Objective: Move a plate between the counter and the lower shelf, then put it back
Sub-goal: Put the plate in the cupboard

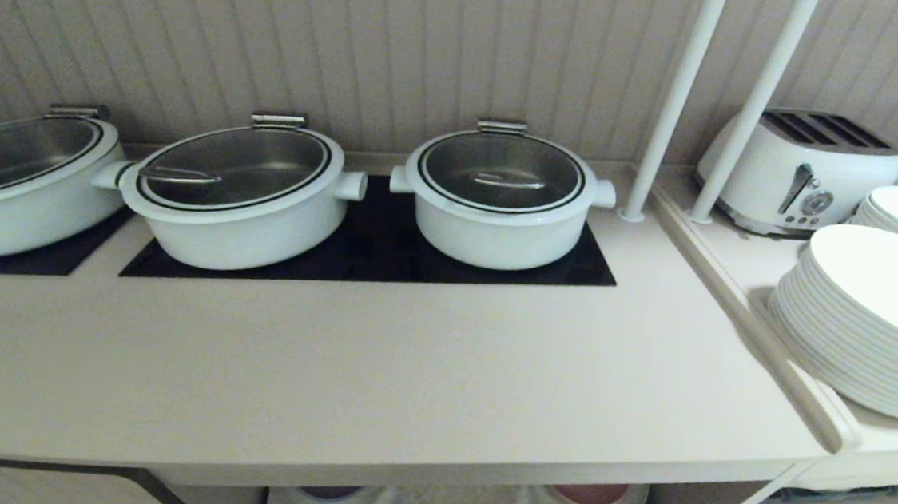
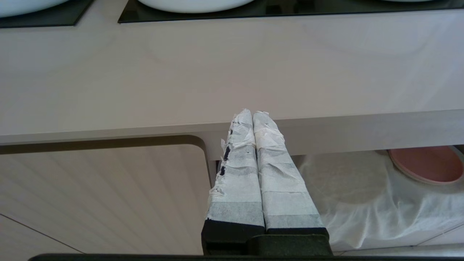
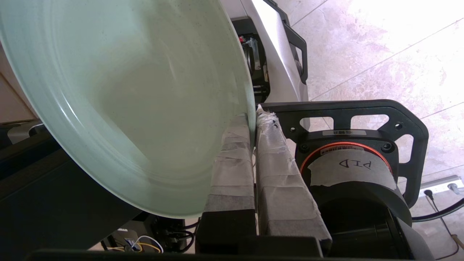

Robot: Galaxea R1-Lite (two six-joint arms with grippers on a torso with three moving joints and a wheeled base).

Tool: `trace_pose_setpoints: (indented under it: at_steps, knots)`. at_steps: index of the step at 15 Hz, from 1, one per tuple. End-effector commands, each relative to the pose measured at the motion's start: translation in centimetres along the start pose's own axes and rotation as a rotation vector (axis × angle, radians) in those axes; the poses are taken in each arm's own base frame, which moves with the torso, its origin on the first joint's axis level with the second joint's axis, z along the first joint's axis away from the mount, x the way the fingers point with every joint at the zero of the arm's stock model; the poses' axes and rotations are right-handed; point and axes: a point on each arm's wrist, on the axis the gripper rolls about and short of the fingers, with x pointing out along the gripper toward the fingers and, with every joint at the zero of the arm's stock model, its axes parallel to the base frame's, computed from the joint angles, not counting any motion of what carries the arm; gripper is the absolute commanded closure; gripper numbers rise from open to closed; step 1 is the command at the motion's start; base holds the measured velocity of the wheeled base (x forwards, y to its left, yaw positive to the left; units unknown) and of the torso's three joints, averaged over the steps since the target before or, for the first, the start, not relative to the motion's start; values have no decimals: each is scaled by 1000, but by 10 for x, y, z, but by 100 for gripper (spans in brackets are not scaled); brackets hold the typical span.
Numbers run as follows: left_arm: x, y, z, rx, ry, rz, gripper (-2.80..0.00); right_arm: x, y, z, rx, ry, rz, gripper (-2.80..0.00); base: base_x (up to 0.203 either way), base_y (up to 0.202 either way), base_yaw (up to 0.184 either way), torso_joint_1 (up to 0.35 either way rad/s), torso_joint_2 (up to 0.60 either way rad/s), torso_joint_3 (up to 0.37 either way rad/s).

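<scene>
Far left on the counter (image 1: 375, 374): three white lidded pots (image 1: 237, 195) in a row on the black cooktop panels (image 1: 369, 254), glass lids down. Bare beige worktop in front of them.

Below the front edge, left of centre: left gripper (image 2: 253, 116), parked and idle, its tape-wrapped fingers (image 2: 239, 170) pressed together with nothing between them, tips just short of the counter's thick edge.

Under the counter, centre: the lower shelf (image 2: 366, 134), with white gauzy cloth (image 2: 362, 195) draped over its front and a pink plate (image 2: 427, 163) lying on the cloth toward the right.

Further right, low, in front of the counter edge: the plate (image 3: 123, 101), mint green, off the counter and out of the shelf, held in the air, roughly level, its inner face up in the right wrist view. Right gripper (image 3: 253, 119) pinching its rim, one taped finger on each face.

Far right, on the side ledge (image 1: 813, 409): two white poles (image 1: 709, 104), a white toaster (image 1: 808, 168), stacked white plates (image 1: 876, 318).
</scene>
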Motion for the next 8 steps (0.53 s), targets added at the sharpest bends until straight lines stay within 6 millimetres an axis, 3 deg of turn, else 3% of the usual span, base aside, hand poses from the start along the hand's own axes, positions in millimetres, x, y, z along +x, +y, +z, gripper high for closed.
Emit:
trace_pose_setpoints:
  at_steps: [1, 8]
  knots:
    - [0, 0, 0, -1, 0, 0, 0, 1, 0, 0, 4, 7, -3, 0, 0, 0, 0, 0, 0, 0]
    - [0, 0, 0, 1, 0, 0, 0, 0, 0, 1, 16, 6, -3, 0, 0, 0, 0, 0, 0, 0]
